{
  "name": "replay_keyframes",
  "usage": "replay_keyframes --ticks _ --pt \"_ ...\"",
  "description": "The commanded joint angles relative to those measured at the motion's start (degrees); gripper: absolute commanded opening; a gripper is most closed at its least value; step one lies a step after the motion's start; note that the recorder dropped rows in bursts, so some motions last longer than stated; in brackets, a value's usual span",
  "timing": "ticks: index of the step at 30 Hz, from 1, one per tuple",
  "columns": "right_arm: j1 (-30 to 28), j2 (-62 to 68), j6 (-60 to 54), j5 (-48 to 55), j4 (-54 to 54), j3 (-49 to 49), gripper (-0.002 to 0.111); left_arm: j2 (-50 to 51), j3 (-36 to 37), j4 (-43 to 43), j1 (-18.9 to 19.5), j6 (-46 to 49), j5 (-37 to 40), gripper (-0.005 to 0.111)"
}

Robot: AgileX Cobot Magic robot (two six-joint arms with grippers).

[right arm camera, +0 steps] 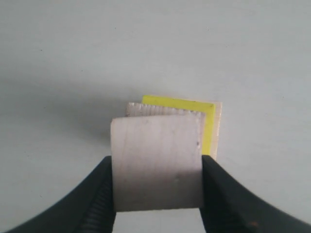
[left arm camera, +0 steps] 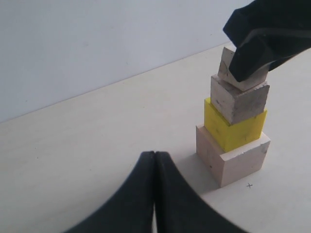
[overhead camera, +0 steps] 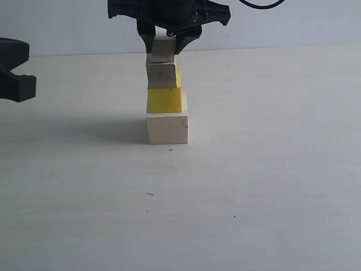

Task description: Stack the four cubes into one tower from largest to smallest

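The tower stands mid-table: a large wooden cube (overhead camera: 167,129) at the bottom, the yellow cube (overhead camera: 165,100) on it, then the medium wooden cube (overhead camera: 162,75). The small wooden cube (overhead camera: 162,51) sits on top, slightly tilted, and my right gripper (overhead camera: 166,44) is part open around it from above. In the right wrist view the small cube (right arm camera: 155,145) fills the gap between the fingers (right arm camera: 216,184), with the yellow cube (right arm camera: 194,104) showing beneath. My left gripper (left arm camera: 155,154) is shut and empty, well left of the tower (left arm camera: 233,128).
A pale tabletop (overhead camera: 254,186) stretches all around the tower, bearing only small specks. A light wall (overhead camera: 293,22) runs behind it. The left arm (overhead camera: 17,70) hangs at the left edge of the exterior view.
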Motion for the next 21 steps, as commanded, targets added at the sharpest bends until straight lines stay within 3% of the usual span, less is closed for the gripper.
replay_keyframes --ticks 1,21 --pt "0.0 0.6 -0.4 -0.4 -0.3 0.0 0.0 -0.4 -0.4 -0.1 0.0 -0.4 -0.6 0.0" --pt "0.0 -1.4 -0.4 -0.6 -1.3 0.0 0.0 -0.4 -0.4 -0.1 0.0 -0.4 -0.6 0.0"
